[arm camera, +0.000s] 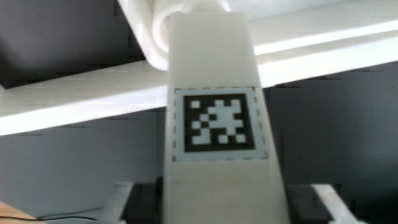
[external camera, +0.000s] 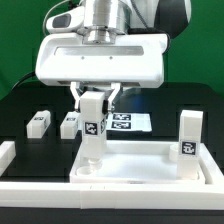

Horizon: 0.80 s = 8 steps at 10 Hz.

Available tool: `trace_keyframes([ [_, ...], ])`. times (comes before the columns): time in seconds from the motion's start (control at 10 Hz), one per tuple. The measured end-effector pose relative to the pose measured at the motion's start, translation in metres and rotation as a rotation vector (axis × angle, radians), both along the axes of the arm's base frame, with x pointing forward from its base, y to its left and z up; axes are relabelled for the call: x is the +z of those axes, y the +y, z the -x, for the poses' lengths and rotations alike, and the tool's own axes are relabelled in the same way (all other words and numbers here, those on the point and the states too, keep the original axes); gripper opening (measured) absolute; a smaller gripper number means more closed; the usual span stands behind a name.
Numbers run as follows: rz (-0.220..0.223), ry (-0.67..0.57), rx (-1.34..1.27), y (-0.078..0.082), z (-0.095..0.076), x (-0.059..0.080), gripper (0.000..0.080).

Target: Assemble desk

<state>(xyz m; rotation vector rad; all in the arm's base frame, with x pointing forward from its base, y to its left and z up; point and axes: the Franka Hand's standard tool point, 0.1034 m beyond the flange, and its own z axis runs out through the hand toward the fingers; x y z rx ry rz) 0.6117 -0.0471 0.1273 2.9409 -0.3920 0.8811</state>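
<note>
The claw (external camera: 95,95) grips a tagged white leg (external camera: 93,128) upright at the desk top's (external camera: 110,183) corner on the exterior view's left, probably to seat it like the standing leg (external camera: 188,135) opposite; two spare legs (external camera: 38,122) lie on the counter (external camera: 25,100)

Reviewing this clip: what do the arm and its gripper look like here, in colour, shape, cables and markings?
The gripper has a wide, boxy white body with rounded corners and a grey recess across its front. A grey metal cylinder joins it to the arm, which is glossy white with a black section. The fingers are slim and pale. No markings can be made out, but thin dark cables can.
</note>
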Motion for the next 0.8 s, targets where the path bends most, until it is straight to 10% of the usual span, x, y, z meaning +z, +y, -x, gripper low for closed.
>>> trace_keyframes([
  [0.8,0.020,-0.019,-0.007,-0.012,-0.007,-0.003,0.0288],
])
